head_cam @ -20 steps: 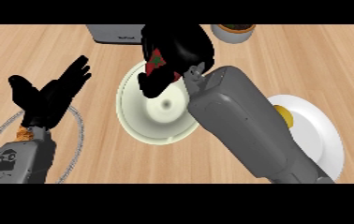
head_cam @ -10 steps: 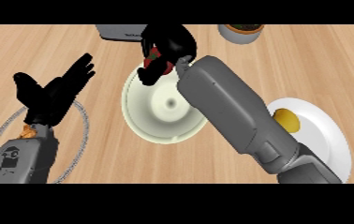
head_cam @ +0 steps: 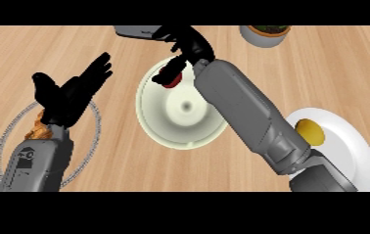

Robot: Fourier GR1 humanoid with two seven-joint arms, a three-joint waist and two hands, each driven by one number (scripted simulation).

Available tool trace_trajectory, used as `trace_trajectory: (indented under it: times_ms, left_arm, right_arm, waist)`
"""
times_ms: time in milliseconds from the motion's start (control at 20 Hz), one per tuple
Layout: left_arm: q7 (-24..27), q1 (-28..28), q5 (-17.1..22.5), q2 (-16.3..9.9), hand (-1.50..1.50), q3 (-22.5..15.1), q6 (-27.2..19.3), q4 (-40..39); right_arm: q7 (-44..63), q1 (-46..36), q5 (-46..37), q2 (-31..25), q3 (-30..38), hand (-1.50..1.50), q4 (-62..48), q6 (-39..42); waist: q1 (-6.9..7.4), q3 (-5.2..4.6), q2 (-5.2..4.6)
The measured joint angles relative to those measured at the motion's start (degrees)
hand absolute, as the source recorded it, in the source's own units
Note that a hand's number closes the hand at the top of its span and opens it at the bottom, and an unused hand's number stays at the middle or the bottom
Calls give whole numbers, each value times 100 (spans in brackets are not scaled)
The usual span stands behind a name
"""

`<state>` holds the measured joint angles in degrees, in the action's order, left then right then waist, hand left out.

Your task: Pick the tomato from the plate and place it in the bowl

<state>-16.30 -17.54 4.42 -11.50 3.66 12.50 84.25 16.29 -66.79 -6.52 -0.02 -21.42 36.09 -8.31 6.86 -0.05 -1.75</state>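
From the head view, the right hand [head_cam: 186, 44] curls round the tomato [head_cam: 171, 78] over the bowl's [head_cam: 160, 130] far rim, the left hand [head_cam: 71, 92] rests open; carried askew toward the cream bowl [head_cam: 137, 31], it might slip out.

No readable txt, labels, brands, nos. or signs anywhere in head view. Grey box [head_cam: 137, 32] at top edge has a few small dark marks on its side, too small to read. Left forearm [head_cam: 33, 165] casing shows a dark round mark, not legible as txt.
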Motion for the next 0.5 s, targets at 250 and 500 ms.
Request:
trace_trajectory:
  times_ms: [250, 500]
  left_arm:
    - [-64, -67, 32, -59, 0, 39, 47, -7]
    - [-37, -66, -30, 22, 0, 5, -34, -41]
  right_arm:
    - [-682, -127, 452, 0, -114, -150, -405, -538]
    - [-1105, -319, 698, 2, -175, -150, -766, -1247]
  waist:
    - [33, 1, -5]
    - [-21, 1, 6]
